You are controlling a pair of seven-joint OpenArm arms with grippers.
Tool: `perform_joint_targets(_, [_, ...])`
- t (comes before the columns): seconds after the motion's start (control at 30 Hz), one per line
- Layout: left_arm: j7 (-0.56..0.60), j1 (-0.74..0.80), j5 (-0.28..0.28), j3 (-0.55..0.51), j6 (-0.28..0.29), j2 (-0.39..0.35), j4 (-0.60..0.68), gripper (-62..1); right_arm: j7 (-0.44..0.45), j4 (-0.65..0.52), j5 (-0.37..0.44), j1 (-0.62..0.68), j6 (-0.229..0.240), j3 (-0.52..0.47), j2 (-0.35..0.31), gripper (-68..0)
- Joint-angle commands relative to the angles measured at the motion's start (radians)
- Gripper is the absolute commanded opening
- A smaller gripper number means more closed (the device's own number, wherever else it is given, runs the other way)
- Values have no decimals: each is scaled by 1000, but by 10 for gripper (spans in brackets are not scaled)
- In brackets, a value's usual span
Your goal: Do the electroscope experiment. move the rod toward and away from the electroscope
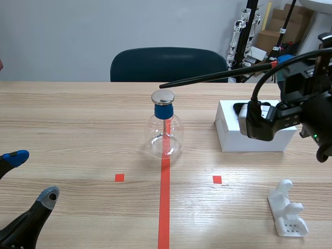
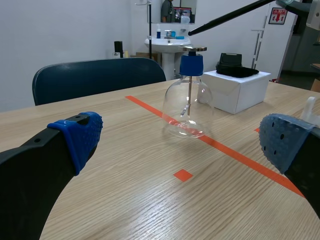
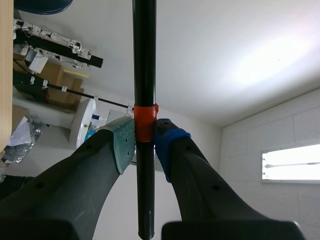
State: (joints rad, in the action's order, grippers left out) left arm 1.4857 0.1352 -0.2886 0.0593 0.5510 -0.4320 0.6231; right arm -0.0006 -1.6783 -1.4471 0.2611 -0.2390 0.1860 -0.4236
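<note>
Surface [image 1: 78, 129]: pale wood-grain, with an orange-red tape line running from the near edge toward the middle and a small tape square on each side of it.
Chair [image 1: 166, 62]: dark teal back, just behind the far edge at its middle.
Cardboard boxes [image 1: 282, 23]: stacked off the far right corner, among stands.
White box [image 1: 226, 129]: toward the right edge, level with the electroscope and near it but apart. In the scene view the right arm crosses in front and hides much of its top.
Rod [image 1: 218, 77]: long, thin and black, with an orange band where it is gripped. It slopes down from the right side, above the white box. Its tip hangs just above the metal disc, with a small gap showing in the left wrist view.
Electroscope [image 1: 166, 132]: mid-surface, upright on the tape line. It is a clear round flask with a blue stopper [image 1: 164, 110], a flat metal disc [image 1: 163, 96] on top and a thin stem down inside the glass.
Left claw [image 2: 182, 140]: released, fingers wide apart, low by the near left corner and well short of the electroscope.
Right claw [image 3: 145, 135]: clenched on the rod at its orange band, raised over the right edge.
White bracket [image 1: 287, 210]: small plastic piece lying near the near right corner.
Black item [image 2: 235, 65]: sits on the white box's top.
</note>
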Motion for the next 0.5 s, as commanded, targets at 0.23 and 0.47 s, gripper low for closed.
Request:
perform_joint_targets(0.23, [15,-5,7,-3,-2,-1,11,14,0,-35,50,-12,-41,-11,-6,-607])
perform_joint_targets(0.47, [14,-5,7,-3,-2,-1,11,14,8,-166,163,51,-53,-71,-6,-607])
